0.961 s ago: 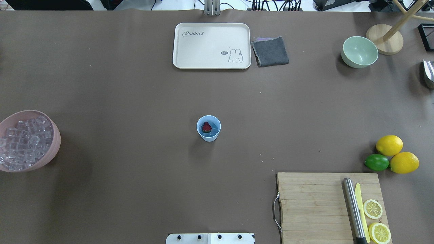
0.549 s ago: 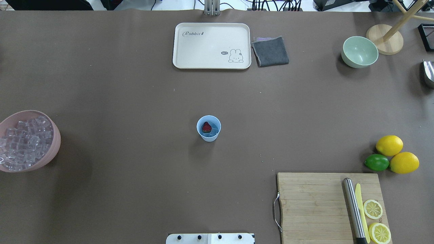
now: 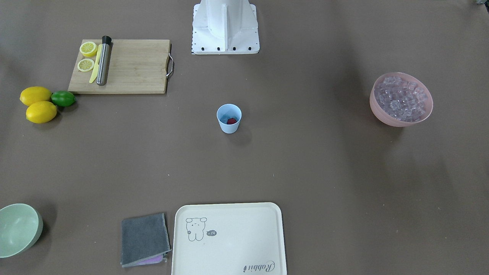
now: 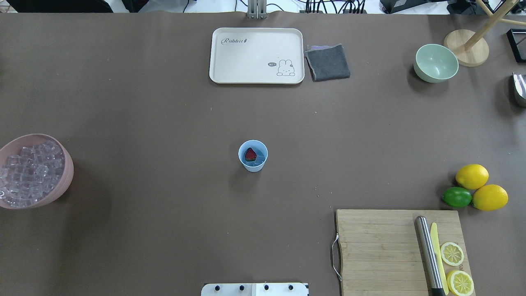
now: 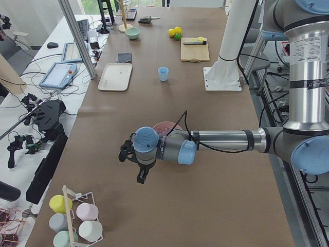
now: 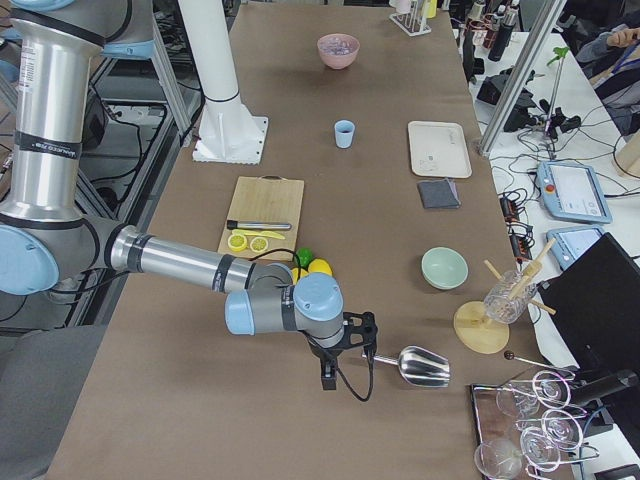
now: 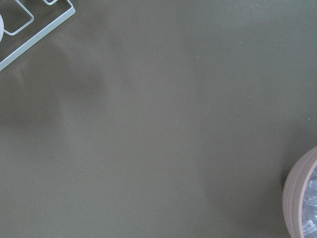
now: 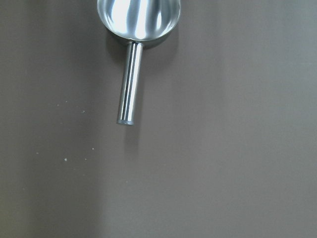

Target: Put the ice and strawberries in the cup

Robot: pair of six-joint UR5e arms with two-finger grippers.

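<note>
Brown paper table point(image 4: 164, 123), nothing moved since half a second ago: cup point(image 4: 252, 155) at centre, strawberry point(image 4: 250, 154) inside it, ice point(image 4: 26, 172) heaped in pink bowl point(image 4: 68, 176) at the left edge. A bench with screens and cables runs along one side of the table. Both arms show only in the side views. Left gripper point(image 5: 141, 176) hangs near the bowl, right gripper point(image 6: 326, 378) beside a metal scoop point(image 6: 424, 367). Fingers apart or together: cannot tell.
</note>
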